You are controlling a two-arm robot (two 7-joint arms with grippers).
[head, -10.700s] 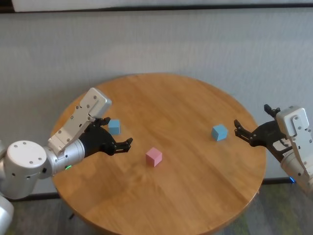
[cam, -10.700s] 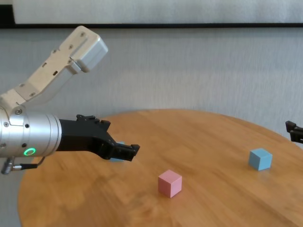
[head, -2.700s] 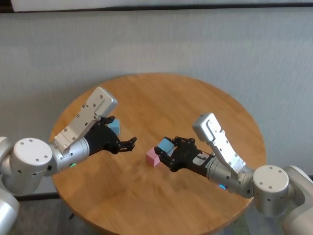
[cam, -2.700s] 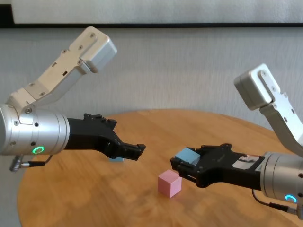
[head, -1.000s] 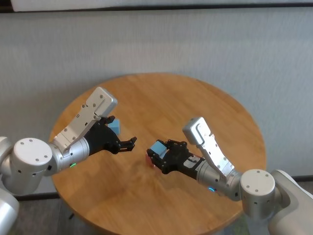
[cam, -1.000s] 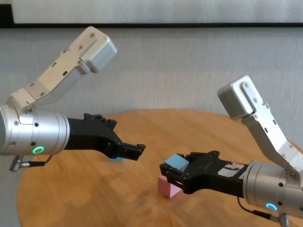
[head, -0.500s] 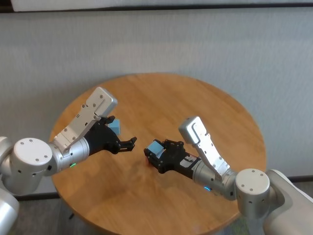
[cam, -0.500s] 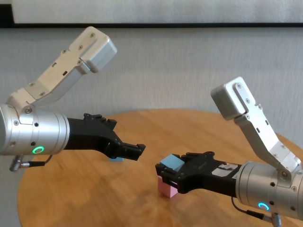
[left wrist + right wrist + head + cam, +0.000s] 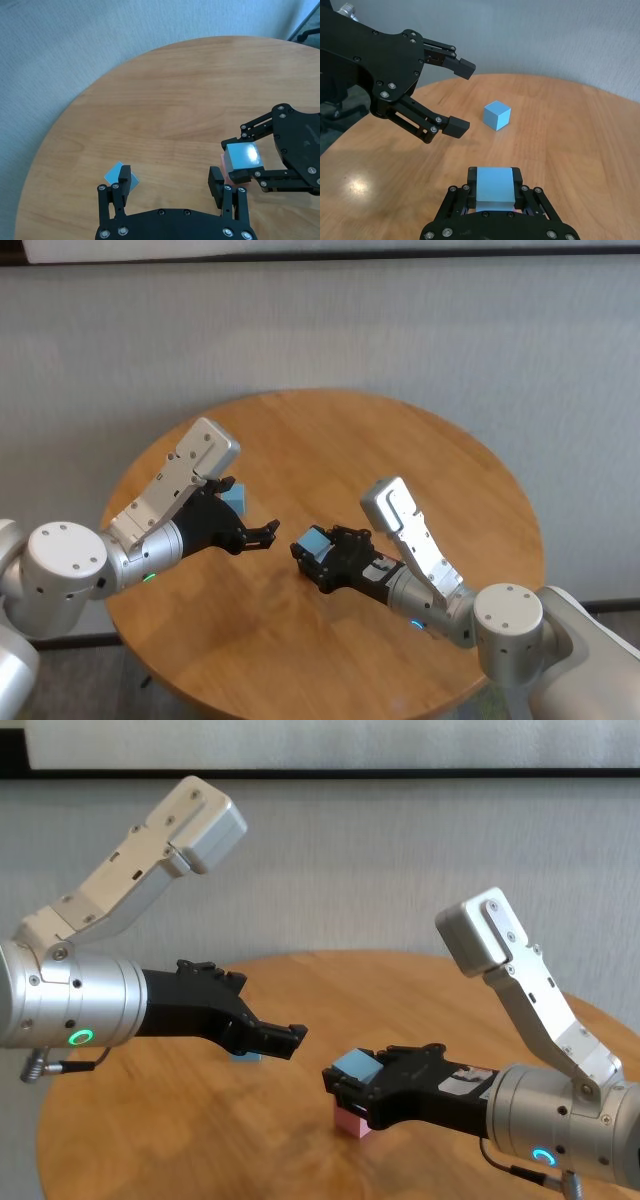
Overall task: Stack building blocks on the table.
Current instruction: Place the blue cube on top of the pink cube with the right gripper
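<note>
Right gripper (image 9: 352,1092) clamped on a small matte light blue cube (image 9: 356,1069), held directly above the pale pink matte cube (image 9: 351,1124) on the round honey-brown wood-plank table (image 9: 420,460); contact between the two cubes cannot be judged. Left gripper (image 9: 171,185) hovers over the table's left side, fingers spread and empty. Second light blue cube (image 9: 497,115) rests on the table just behind it.

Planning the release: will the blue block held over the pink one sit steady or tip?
Likely steady: the blue block is a flat-faced cube matching the pink block, so it shouldn't roll. It looks rigid and light in the right claw. An off-centre release could tip it.
</note>
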